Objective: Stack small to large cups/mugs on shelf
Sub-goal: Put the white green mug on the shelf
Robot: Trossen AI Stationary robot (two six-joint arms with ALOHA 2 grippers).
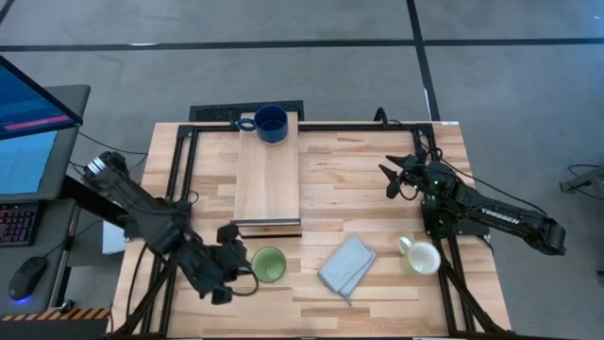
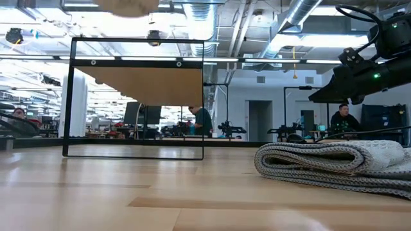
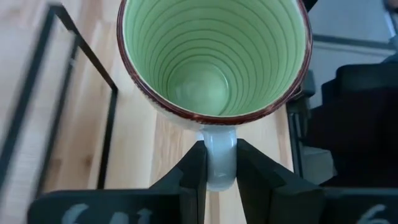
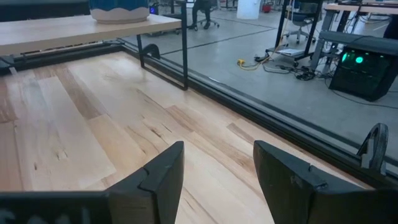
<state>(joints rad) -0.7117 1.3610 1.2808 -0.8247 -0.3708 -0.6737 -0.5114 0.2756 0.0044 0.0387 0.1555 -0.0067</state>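
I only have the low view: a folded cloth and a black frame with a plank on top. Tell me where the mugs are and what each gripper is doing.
Observer: The left gripper is shut on the light green mug, clamping its handle near the shelf's open end.
Operator: Report the blue one.
Observer: The dark blue mug already stands on the shelf top, at its far end.
Operator: Now the white one.
Observer: The white mug sits on the table beside the cloth, untouched.
Operator: And the right arm.
Observer: The right gripper is open and empty, hovering over bare table beyond the white mug.
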